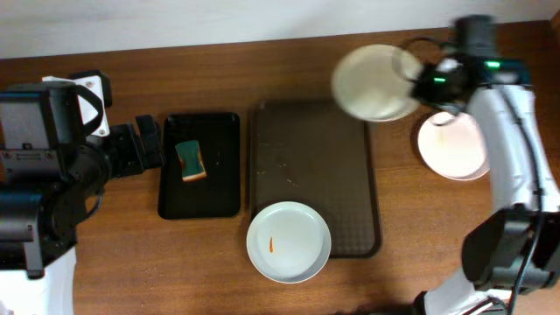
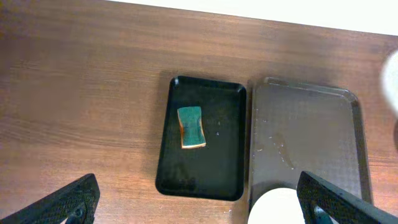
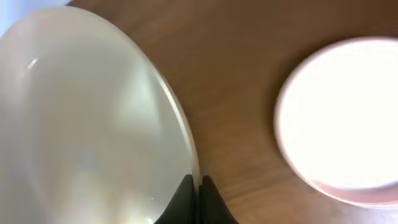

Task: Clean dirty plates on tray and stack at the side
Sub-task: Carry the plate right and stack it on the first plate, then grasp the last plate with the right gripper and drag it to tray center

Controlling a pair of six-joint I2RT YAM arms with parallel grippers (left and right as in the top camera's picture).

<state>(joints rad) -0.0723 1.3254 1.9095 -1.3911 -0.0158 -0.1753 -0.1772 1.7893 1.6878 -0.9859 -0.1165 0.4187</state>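
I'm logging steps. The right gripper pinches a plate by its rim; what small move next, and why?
Probably carry the held plate rightward and lower it onto the side plate: it shows no smear, and that plate sits beside the tray.

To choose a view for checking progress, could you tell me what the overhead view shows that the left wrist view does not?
Only overhead: the right gripper clamping a lifted plate, a second plate on the table right of the brown tray, and an orange smear on the front plate. Both: the open, empty left gripper, the sponge on the black tray, the brown tray, the front plate.
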